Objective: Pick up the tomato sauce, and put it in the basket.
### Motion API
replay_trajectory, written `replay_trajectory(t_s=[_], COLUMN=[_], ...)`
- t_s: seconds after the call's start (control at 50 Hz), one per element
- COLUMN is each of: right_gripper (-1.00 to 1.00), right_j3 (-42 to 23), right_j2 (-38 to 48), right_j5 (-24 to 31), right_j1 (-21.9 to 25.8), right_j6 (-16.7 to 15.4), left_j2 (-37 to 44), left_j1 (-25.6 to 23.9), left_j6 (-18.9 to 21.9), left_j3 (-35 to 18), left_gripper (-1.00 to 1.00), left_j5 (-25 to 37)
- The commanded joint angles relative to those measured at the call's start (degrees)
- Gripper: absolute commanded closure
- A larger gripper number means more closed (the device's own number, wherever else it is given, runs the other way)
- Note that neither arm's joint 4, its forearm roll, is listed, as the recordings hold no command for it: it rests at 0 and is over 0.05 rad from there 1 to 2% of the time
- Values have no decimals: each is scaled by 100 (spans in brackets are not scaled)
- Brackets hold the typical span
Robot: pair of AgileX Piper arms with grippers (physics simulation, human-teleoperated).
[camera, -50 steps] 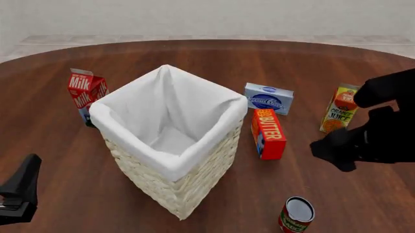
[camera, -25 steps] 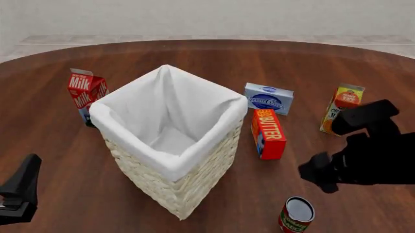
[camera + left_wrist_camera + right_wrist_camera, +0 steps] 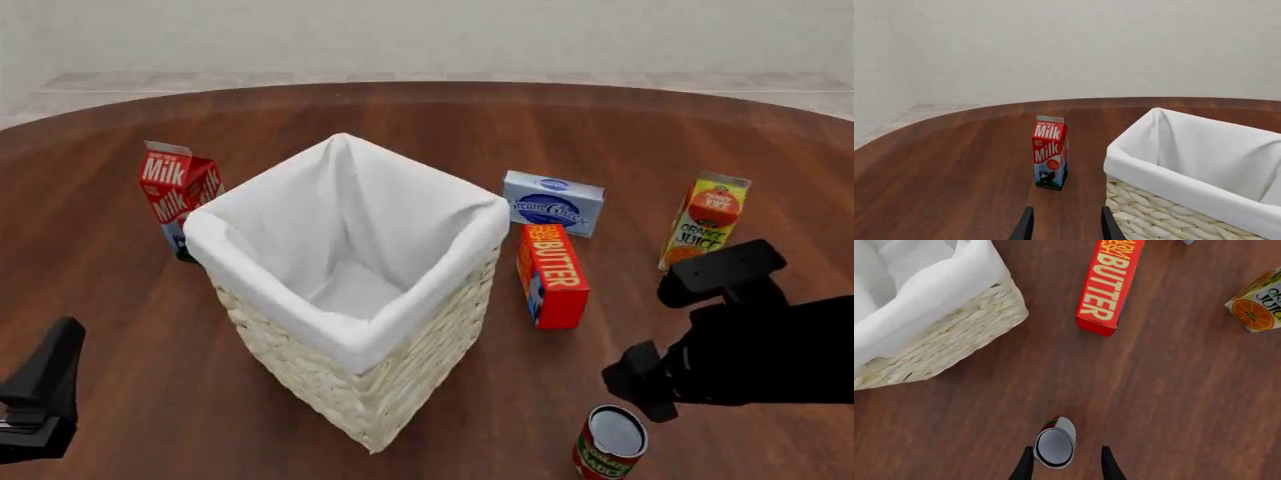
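Right gripper, fingers spread, hangs directly over the tomato sauce, which stands upright on the table w/ its silver top between the two fingertips; no contact visible. Front view puts the can at the near edge, just below the black right arm, apart from the basket. Right wrist cam reads "BUTTER" in yellow on the red box ahead of the gripper, and an orange-slice carton off to one side; front view alone gives its "ORANGE JUICE" text, plus a blue-and-white box whose wording is too small to read. Left gripper, fingers apart and holding nothing, faces the "Milk" carton, basket rim beside it.
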Motion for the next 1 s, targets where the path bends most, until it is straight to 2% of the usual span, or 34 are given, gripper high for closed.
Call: replay_trajectory(t_s=[0.02, 0.14, 1.0], right_gripper=[-100, -100, -100], right_j3=[134, 223, 686], right_j2=[129, 243, 976], right_j5=[-123, -237, -1040], right_j1=[43, 187, 387], right_j6=[32, 158, 385], left_j2=[0, -1, 0], left_j1=[1, 0, 0], left_j6=[0, 0, 0], left_j3=[1, 1, 1], left_gripper=[-100, -100, -100], left_j5=[0, -1, 0])
